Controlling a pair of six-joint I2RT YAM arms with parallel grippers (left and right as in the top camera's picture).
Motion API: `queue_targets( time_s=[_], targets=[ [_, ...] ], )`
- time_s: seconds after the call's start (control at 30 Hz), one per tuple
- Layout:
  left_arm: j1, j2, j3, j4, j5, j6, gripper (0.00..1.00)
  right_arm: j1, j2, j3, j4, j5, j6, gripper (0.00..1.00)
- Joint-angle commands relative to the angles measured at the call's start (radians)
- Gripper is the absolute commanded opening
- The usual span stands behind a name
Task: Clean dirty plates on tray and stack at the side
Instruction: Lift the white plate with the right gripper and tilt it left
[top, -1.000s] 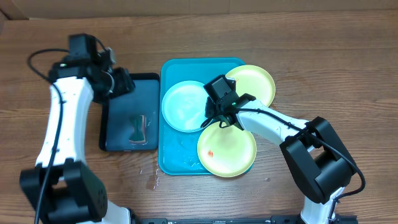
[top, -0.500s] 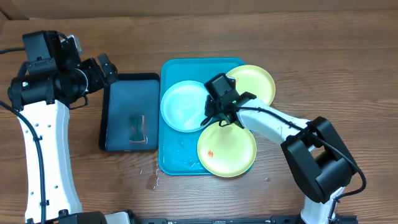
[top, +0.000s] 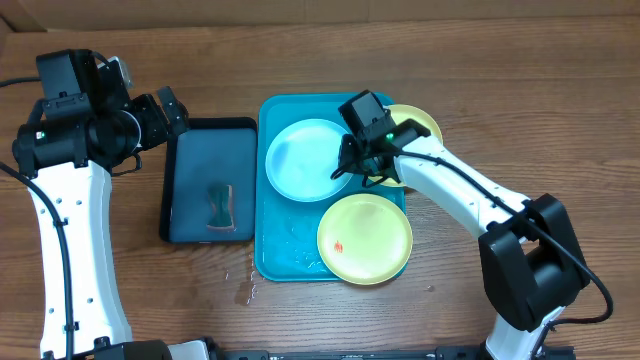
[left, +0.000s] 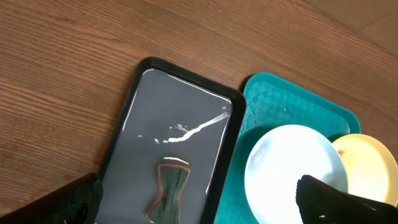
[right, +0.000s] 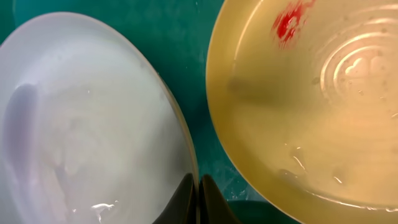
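The turquoise tray (top: 272, 235) holds three plates. My right gripper (top: 354, 166) is shut on the right rim of the light blue plate (top: 305, 160), which is raised at the tray's far left. In the right wrist view the fingers (right: 199, 190) pinch this plate's (right: 81, 130) edge. One yellow-green plate (top: 365, 238) with a red smear lies at the tray's front right, and the other one shows in the right wrist view (right: 311, 106). The other yellow-green plate (top: 422, 122) is at the back right, partly under my right arm. My left gripper (top: 165, 113) is open and empty above the table's far left.
A dark navy tray (top: 195, 160) lies left of the turquoise tray, wet, with a green sponge (top: 220, 205) in it. The left wrist view shows the navy tray (left: 180, 112), the sponge (left: 169, 190) and the blue plate (left: 286, 168). Water drops lie on the table in front.
My right gripper has lifted the light blue plate by its rim and moved it slightly right and back. My left arm swung left off the navy tray, then held still.
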Motion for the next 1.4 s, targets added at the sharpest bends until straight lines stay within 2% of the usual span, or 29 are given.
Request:
queue_targets(
  time_s=[0.0,0.1,0.37,0.67,1.03,1.37],
  targets=[
    [-0.002,0.007,0.011,-0.001,-0.006,-0.013,1.00,-0.004,-0.044,0.101,-0.031,-0.009,-0.021,0.04],
    [-0.001,0.007,0.011,-0.001,-0.006,-0.013,1.00,0.010,-0.044,0.153,-0.043,-0.009,-0.021,0.04],
    [-0.001,0.007,0.011,-0.001,-0.006,-0.013,1.00,0.114,-0.038,0.164,0.088,0.008,-0.017,0.04],
    [-0.002,0.007,0.011,-0.001,-0.006,-0.013,1.00,0.261,-0.006,0.161,0.237,0.239,-0.022,0.04],
    [-0.001,0.007,0.011,-0.001,-0.006,-0.013,1.00,0.367,0.100,0.163,0.425,0.401,-0.327,0.04],
    [-0.001,0.007,0.011,-0.001,-0.006,-0.013,1.00,0.379,0.103,0.163,0.650,0.472,-0.618,0.04]
  ],
)
